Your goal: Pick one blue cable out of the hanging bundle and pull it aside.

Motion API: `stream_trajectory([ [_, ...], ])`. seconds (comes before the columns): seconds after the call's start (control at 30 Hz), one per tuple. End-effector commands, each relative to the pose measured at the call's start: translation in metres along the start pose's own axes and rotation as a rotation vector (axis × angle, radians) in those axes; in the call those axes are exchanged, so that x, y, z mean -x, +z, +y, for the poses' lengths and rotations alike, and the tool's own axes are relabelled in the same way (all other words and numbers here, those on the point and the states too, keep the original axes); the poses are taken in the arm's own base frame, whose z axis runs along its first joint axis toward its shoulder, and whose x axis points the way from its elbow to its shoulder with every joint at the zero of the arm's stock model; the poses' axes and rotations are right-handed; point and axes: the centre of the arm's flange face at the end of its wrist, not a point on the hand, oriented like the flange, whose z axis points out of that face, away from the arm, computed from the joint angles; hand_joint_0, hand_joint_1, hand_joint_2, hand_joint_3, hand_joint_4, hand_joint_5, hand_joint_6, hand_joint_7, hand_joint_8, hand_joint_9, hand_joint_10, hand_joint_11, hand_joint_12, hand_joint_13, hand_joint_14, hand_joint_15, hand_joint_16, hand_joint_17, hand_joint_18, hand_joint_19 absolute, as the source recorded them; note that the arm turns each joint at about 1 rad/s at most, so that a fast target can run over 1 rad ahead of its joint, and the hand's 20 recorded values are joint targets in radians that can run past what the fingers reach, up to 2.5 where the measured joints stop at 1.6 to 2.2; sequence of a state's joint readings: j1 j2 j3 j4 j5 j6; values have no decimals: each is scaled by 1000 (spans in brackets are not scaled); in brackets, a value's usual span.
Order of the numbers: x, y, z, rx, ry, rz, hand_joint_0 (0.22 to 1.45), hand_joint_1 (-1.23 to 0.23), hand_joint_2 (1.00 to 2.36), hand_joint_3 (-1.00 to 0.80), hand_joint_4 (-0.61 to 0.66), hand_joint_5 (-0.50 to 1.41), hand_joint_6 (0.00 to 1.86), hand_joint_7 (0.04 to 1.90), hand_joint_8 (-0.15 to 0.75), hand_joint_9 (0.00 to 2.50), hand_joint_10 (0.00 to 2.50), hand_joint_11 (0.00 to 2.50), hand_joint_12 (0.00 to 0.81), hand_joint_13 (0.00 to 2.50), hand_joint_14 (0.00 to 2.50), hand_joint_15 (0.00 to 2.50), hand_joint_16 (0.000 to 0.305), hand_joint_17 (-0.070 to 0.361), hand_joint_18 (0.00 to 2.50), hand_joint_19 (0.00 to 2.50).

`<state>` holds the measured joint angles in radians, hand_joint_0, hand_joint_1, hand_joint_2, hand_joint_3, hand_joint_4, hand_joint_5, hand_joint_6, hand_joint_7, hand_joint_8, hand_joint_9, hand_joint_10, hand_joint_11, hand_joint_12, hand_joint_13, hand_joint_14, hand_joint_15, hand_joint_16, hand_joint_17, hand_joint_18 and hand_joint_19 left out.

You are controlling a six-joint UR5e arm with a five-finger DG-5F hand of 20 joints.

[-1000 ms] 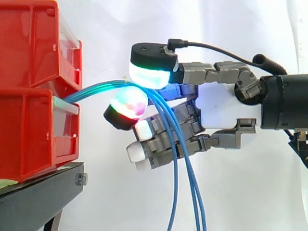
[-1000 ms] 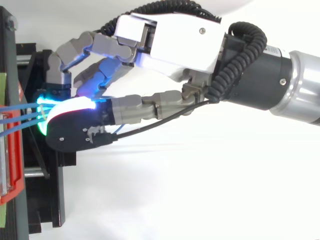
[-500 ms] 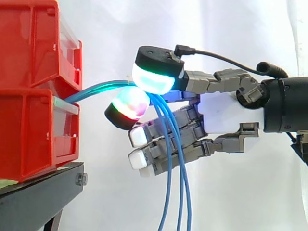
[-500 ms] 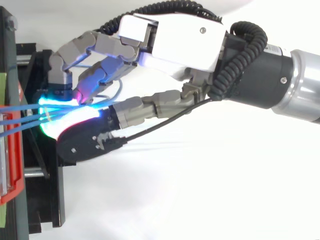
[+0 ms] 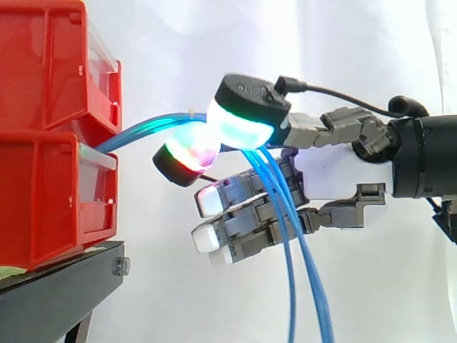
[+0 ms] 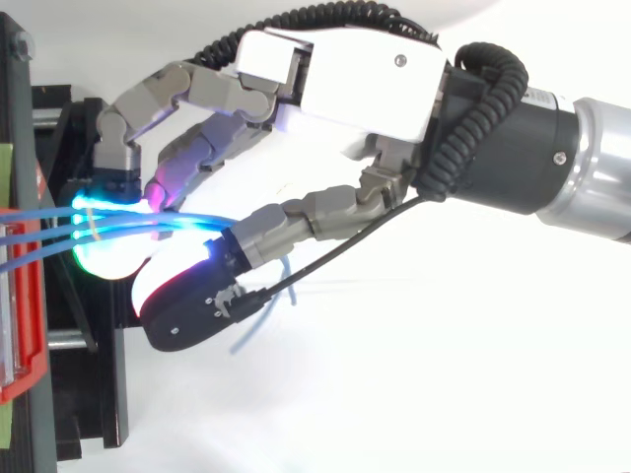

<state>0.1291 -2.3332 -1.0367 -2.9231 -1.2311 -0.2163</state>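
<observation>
Three thin blue cables (image 5: 143,131) come out between the stacked red bins, arch to the right and hang down (image 5: 294,286). My hand (image 5: 335,161) reaches in from the right with curled fingers. Its cyan-glowing thumb pad (image 5: 243,123) sits on top of the arch, and a red-green glowing fingertip (image 5: 187,153) sits just under it, so the cables run between them. In the top view the cables (image 6: 44,235) converge and pass between that fingertip (image 6: 104,187) and the thumb (image 6: 197,296), then drop behind the thumb. The hand (image 6: 340,74) is partly open around the bundle.
Two red bins (image 5: 50,64) (image 5: 50,200) stand stacked on a black stand (image 5: 57,293) at the left, with a white curtain behind. From above, the bin's red edge (image 6: 25,325) and the stand (image 6: 89,394) lie along the left side.
The thumb has swung sideways away from the other fingers. The hanging part of the cables has shifted right with it, and the lower fingers have uncurled a little.
</observation>
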Motion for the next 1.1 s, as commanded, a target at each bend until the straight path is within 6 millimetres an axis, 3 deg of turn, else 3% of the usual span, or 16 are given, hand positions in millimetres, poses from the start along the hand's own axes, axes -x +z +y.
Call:
stream_trajectory([
  [0.0,0,0,1,2,1,0,440,-682,1000,-500,-90,-101,893,860,249,1006,16,511,282,855,16,420,39,88,644,297],
  [0.1,1,0,3,5,2,-1,446,-531,1000,-500,-77,-98,874,876,252,1018,15,500,284,862,16,419,40,91,650,309],
  [0.2,1,0,3,5,2,-1,526,-379,1000,-500,-66,-101,864,938,241,1016,16,514,264,843,17,445,36,81,603,370],
  [0.27,1,0,3,3,1,0,573,-402,1001,-491,-61,-103,865,969,233,1016,19,526,255,835,20,461,34,77,587,384],
  [0.4,1,0,3,3,1,0,575,-568,1018,-215,-44,-108,880,1045,251,1005,20,546,267,839,20,459,35,79,593,378],
  [0.57,1,0,3,5,0,-1,607,-707,1013,-81,-28,-107,922,976,284,1009,16,558,305,867,17,442,42,94,652,330],
  [0.63,1,0,3,5,-1,-1,640,-802,1010,-5,-94,-116,943,1064,279,996,19,569,304,862,17,432,43,96,667,312],
  [0.7,2,0,3,5,-1,-2,659,-820,1012,-3,-142,-120,955,1050,268,980,17,569,294,851,17,435,41,92,655,312],
  [0.77,2,0,3,5,-1,-2,698,-853,1018,-14,-177,-128,954,1233,249,959,19,580,270,824,19,448,36,82,621,335],
  [1.07,8,-2,7,-1,-21,-6,817,-870,1012,-354,-216,-135,978,1152,199,908,22,568,243,770,19,437,33,74,566,333],
])
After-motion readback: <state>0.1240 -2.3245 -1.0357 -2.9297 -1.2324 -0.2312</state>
